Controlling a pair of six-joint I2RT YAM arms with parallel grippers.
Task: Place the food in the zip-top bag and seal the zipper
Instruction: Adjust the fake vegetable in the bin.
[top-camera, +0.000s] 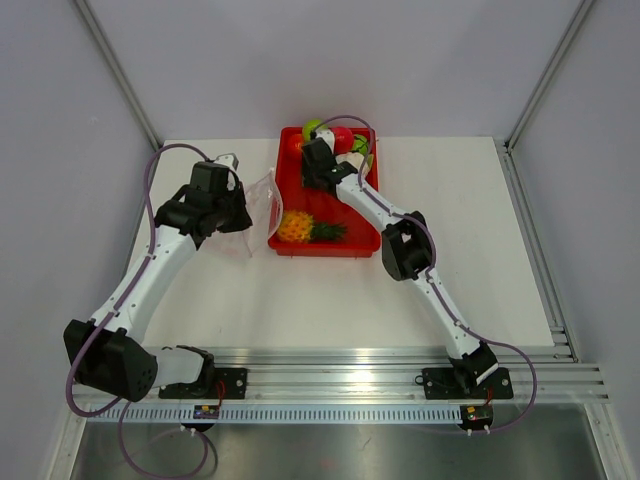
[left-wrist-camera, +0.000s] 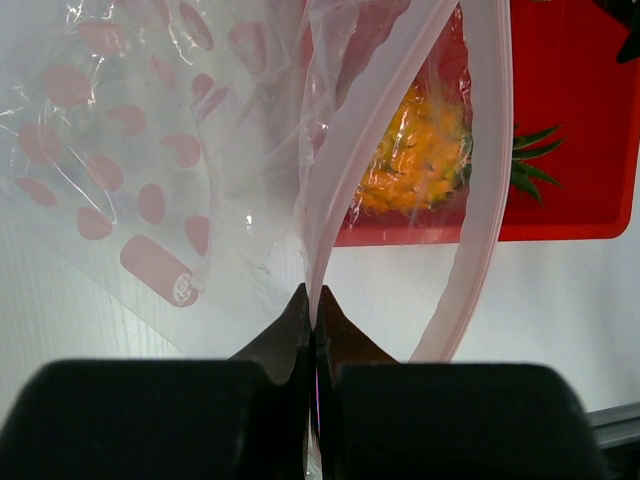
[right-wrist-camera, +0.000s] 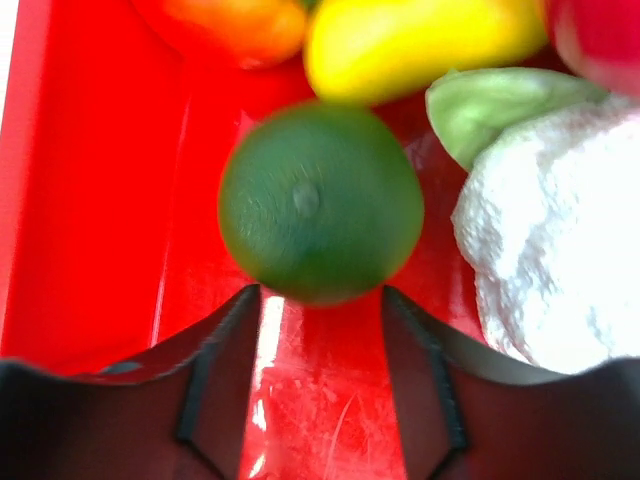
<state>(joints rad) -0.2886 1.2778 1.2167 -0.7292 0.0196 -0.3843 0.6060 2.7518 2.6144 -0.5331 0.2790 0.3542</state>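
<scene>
The green round fruit (right-wrist-camera: 320, 200) is lying just ahead of the right gripper (right-wrist-camera: 320, 292), jaws parted; the left gripper (left-wrist-camera: 313, 305) is pinching the zip-top bag (left-wrist-camera: 150, 150).

The left pincer (left-wrist-camera: 312, 305) is clamped tight on the pink zipper (left-wrist-camera: 490, 180) of the zip-top bag (left-wrist-camera: 170, 170). The bag body spreads ahead and left. Ahead right, seen through the gaping mouth, the pineapple (left-wrist-camera: 420, 165) lies in the red tray (left-wrist-camera: 570, 120) on the white tabletop (left-wrist-camera: 560, 320).
</scene>
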